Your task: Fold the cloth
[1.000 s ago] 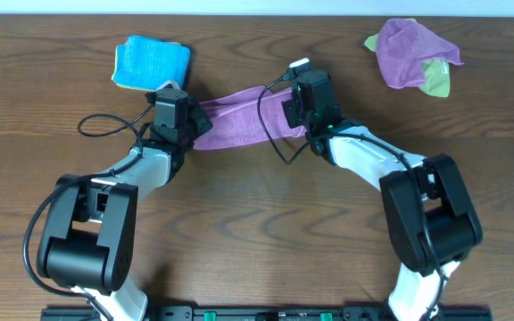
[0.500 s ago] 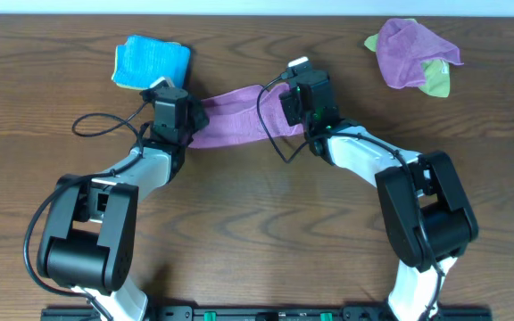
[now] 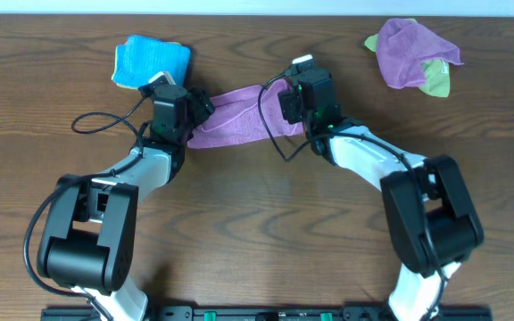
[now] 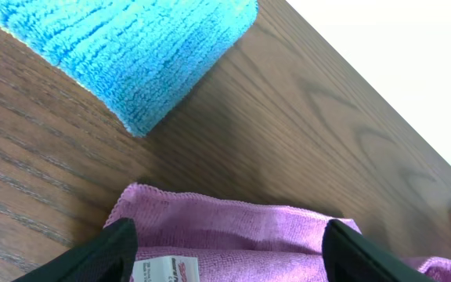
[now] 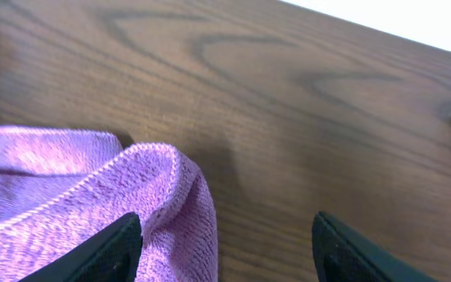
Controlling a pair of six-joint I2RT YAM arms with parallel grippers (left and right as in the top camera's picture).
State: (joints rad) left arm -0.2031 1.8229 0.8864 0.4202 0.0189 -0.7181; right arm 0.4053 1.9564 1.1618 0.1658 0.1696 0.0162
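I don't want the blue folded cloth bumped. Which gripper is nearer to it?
Left. The left gripper is just off the lower right corner of the blue cloth, at one end of the purple cloth. The right gripper is at its other end, farther away.

A dark brown wooden table (image 3: 257, 232) fills the scene. Toward its far left corner lies a turquoise-blue cloth (image 3: 152, 61), folded flat into a neat pad. Well apart, at the far right, a bunched purple cloth (image 3: 409, 52) sits crumpled against a lime-green one (image 3: 435, 82), the two touching.
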